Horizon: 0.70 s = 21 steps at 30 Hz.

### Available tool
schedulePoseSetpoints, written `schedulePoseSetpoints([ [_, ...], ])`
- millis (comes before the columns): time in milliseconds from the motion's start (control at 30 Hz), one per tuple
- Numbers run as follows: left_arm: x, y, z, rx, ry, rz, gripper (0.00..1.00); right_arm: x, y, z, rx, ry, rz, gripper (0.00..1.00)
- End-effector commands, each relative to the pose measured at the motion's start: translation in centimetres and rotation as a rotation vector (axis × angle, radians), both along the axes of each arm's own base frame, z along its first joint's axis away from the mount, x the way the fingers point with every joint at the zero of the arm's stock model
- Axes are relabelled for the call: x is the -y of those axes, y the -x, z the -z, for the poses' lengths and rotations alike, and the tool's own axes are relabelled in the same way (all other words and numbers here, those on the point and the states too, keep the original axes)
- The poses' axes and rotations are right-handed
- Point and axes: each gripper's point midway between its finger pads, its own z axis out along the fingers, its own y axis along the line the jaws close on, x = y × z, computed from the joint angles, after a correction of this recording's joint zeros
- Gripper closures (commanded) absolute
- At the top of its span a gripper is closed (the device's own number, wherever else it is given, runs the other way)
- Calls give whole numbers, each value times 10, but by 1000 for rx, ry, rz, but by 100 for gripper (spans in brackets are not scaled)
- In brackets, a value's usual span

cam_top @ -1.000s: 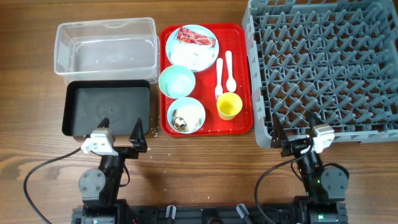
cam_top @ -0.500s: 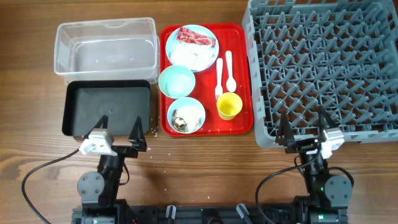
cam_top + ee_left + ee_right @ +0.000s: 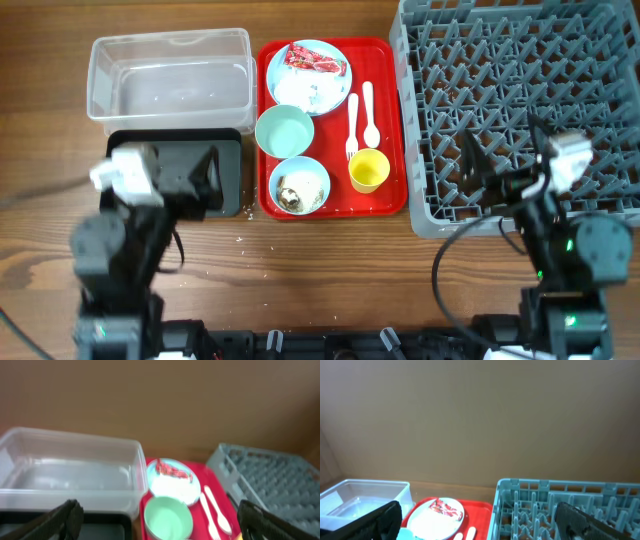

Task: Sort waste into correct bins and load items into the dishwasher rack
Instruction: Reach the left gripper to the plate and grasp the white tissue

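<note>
On the red tray (image 3: pixel 388 70), a pale blue plate (image 3: pixel 320 90) holds a red-and-white wrapper (image 3: pixel 315 60) and white tissue (image 3: pixel 298 92). One bowl (image 3: pixel 285 130) is empty. The other bowl (image 3: pixel 312 178) holds food scraps (image 3: pixel 290 192). The yellow cup (image 3: pixel 368 170), fork (image 3: pixel 352 125) and spoon (image 3: pixel 368 115) lie beside them. My left gripper (image 3: pixel 190 170) is open and empty above the black bin (image 3: pixel 225 150); in its wrist view (image 3: pixel 160 515) it faces the tray. My right gripper (image 3: pixel 505 150) is open and empty above the front of the grey rack (image 3: pixel 520 60).
The clear bin (image 3: pixel 170 75) stands behind the black bin, left of the tray. The rack fills the right side, its wall touching the tray's right edge. White crumbs (image 3: pixel 245 225) lie on the wood in front of the black bin.
Both arms have risen from the front edge and moved toward the back. The left one now hangs over the black bin, the right one over the rack's front rows. Both stay open.
</note>
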Motion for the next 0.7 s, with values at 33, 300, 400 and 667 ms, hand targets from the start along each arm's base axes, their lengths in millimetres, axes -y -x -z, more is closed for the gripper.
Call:
schedulePoseSetpoints([
  [33, 29, -53, -34, -174, -68, 126, 0, -8, -22, -11, -146, 14, -49, 0],
  [300, 92, -157, 30, -697, -237, 172, 0, -34, -34, 14, -361, -32, -206, 0],
  [400, 124, -180, 64, -733, -258, 218, 0, -34, -34, 32, -453, -82, -199, 0],
  [667, 187, -230, 140, -687, -281, 305, 0, -34, -35, 56, -553, -90, -192, 0],
])
